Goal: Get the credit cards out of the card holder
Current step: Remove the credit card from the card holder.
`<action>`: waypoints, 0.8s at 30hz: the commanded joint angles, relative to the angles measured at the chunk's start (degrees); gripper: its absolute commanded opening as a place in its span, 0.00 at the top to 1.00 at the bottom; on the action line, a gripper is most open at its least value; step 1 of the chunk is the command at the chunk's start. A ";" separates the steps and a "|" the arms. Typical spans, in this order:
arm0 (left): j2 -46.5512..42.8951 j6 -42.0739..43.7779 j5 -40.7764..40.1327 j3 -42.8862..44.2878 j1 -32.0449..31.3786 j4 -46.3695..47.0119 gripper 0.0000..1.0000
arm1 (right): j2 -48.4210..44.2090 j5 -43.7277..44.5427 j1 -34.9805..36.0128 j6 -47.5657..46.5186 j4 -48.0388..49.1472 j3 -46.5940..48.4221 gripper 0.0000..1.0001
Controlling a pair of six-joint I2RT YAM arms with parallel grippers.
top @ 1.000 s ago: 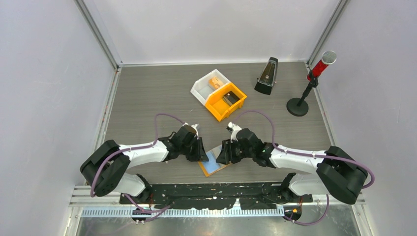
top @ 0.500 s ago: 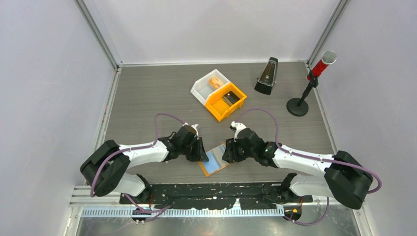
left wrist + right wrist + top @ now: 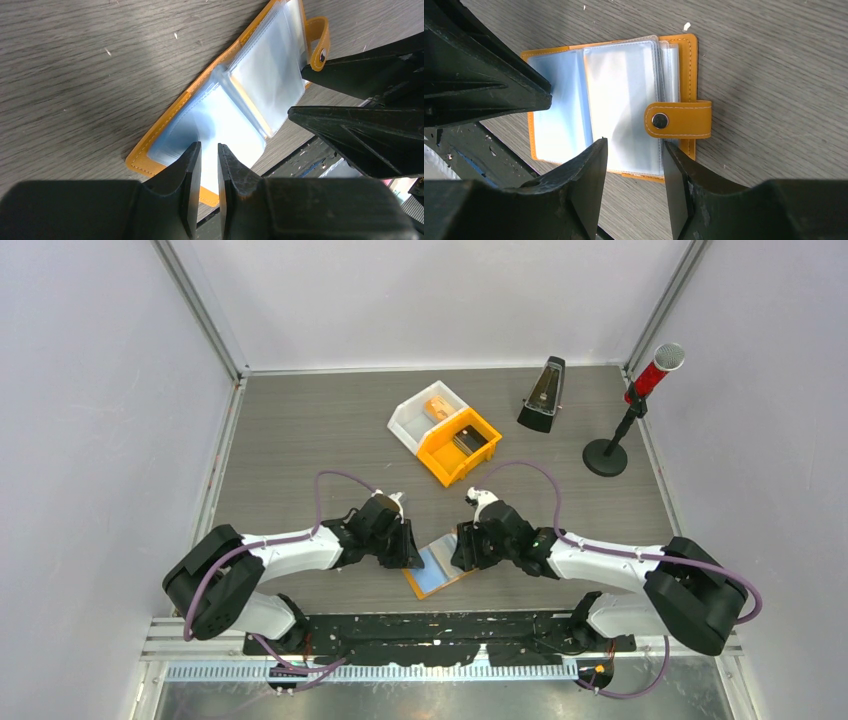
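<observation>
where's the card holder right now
The card holder lies open on the table's near edge in the top view, between the left gripper and right gripper.
</observation>
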 commanded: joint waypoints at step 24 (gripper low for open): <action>-1.16 1.47 -2.66 -0.33 -0.28 -1.50 0.79 | -5.53 -6.97 0.00 2.28 4.79 -0.18 0.48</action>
